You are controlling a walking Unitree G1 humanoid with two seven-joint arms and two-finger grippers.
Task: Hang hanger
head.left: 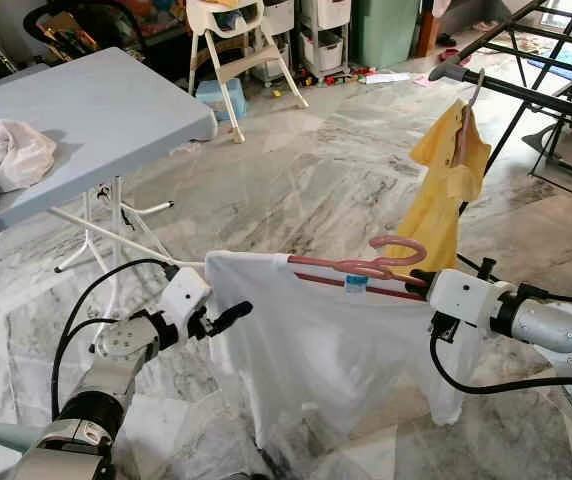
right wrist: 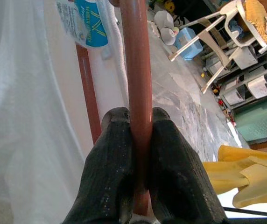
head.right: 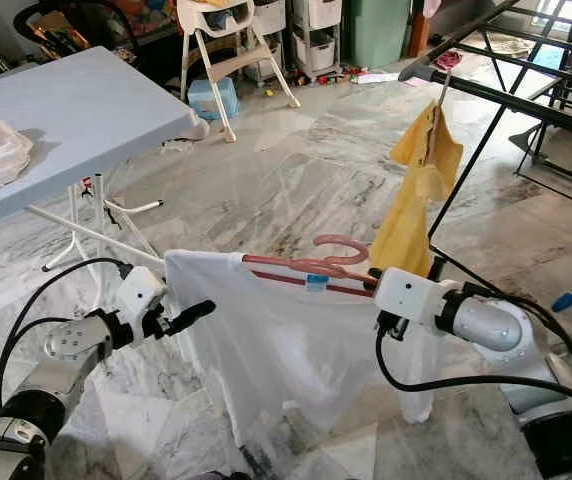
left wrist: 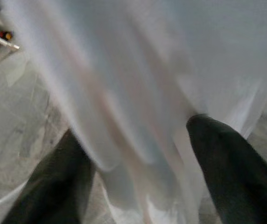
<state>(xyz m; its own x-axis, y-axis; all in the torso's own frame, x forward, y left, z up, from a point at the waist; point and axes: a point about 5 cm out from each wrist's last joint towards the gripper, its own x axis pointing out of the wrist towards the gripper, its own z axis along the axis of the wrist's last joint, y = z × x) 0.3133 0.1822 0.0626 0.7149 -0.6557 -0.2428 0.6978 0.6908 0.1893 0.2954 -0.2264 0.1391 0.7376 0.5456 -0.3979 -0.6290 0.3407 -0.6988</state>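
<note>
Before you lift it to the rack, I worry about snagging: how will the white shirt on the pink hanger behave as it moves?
The white shirt looks thin and floppy, draping in loose folds, so it will probably sway. The pink hanger seems rigid; the right end effector clamps its bar, so it should carry steadily. The hem hangs low and might drag.

Blurred white shirt (left wrist: 138,84), left wrist view

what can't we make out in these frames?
- Left gripper contact with the white shirt: left wrist view is blurred.
- Label text: cut off by the right wrist view's top edge.
- Hanger left end: hidden inside the shirt.
</note>
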